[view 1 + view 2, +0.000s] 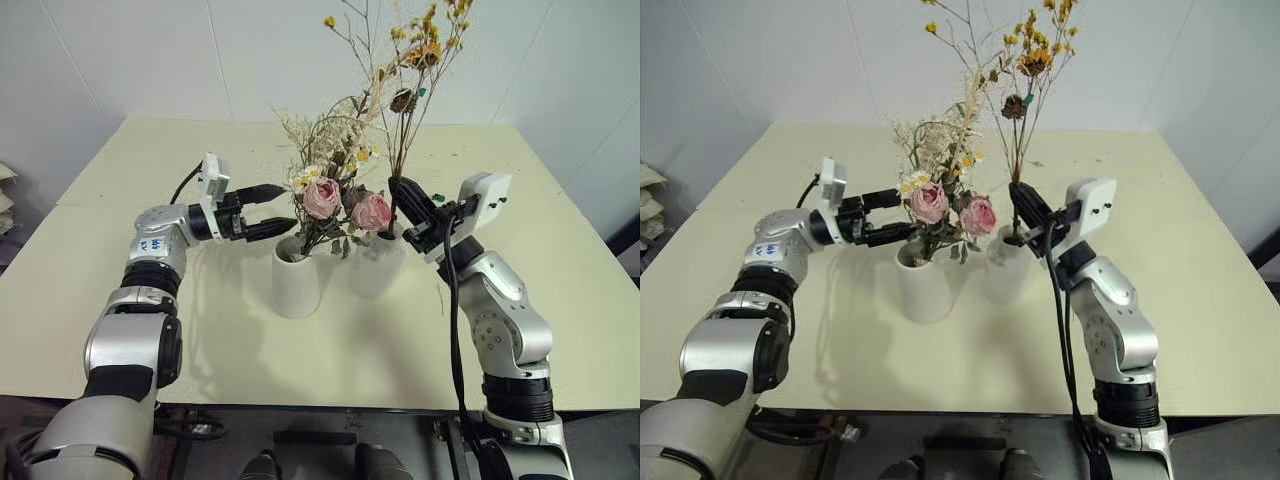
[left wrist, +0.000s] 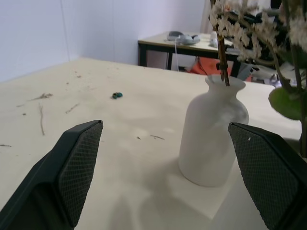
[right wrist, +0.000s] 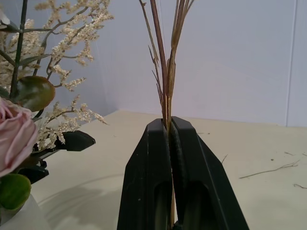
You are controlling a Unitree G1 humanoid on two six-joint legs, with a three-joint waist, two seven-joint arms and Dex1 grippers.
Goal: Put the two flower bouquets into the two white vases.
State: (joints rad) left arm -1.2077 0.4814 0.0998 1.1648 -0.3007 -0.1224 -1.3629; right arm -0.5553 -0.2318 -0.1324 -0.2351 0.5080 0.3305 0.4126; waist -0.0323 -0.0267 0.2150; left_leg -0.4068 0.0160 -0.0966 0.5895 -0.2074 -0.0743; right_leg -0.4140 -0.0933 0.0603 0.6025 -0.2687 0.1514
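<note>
- The cone vase (image 1: 296, 280) stands on the pale surface (image 1: 120, 190) with the rose bouquet (image 1: 335, 195) in its wide mouth; the two pink roses lean over toward the rounded vase (image 1: 375, 268) just beside it.
- The rounded vase holds the thin brown stems of the yellow-flower bouquet (image 1: 420, 60), which rise tall above everything else.
- The right gripper (image 3: 169, 132) has its fingers pressed together on those stems just above the narrow neck; in the right wrist view the stems pass straight up between the two black pads.
- The left gripper (image 1: 268, 208) hangs level beside the rose bouquet with its fingers wide apart and nothing between them; its tips are near the dried grasses and the cone vase's rim.
- The roses and green leaves cover part of the rounded vase's neck, so how deep the stems sit cannot be told.
- Bits of twig and a small dark green speck (image 2: 117, 95) lie scattered on the surface behind the vases.
- In the left wrist view, a second table (image 2: 192, 45) stands at the far wall with objects on it too blurred to name.
- The top of the yellow-flower bouquet is cut off by the frame edge.
</note>
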